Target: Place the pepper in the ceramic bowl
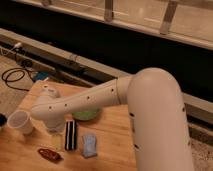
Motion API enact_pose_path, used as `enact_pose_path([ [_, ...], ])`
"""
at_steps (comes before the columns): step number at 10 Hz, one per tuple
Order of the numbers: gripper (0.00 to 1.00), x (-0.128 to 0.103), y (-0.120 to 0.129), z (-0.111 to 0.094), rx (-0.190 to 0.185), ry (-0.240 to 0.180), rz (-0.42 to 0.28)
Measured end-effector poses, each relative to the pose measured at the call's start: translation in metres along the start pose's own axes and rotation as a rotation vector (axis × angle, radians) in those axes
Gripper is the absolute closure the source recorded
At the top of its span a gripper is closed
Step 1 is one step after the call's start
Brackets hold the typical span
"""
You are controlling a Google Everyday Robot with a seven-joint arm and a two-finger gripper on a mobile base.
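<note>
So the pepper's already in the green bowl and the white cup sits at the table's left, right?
No. The camera view shows the pepper lying on the table, near the gripper, not in the ceramic bowl behind the arm. The white cup does sit at the left.

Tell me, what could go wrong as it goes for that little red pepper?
The claw hangs between the white cup and the black-and-white striped block, so it might knock either. The small glossy dark red pepper may slip out. The round green ceramic bowl is partly hidden behind the white arm, so a drop could miss.
</note>
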Motion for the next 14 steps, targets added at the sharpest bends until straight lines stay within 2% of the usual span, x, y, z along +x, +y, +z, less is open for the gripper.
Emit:
enact_pose_path([
  [2, 0.2, -0.009, -0.005, 0.002, 0.009, -0.022, -0.003],
  [4, 0.2, -0.026, -0.005, 0.012, -0.002, -0.046, -0.021],
  [9, 0.2, -0.024, -0.005, 0.013, -0.004, -0.034, -0.027],
  [14, 0.2, -0.054, 0.037, 0.028, -0.033, -0.041, -0.086],
])
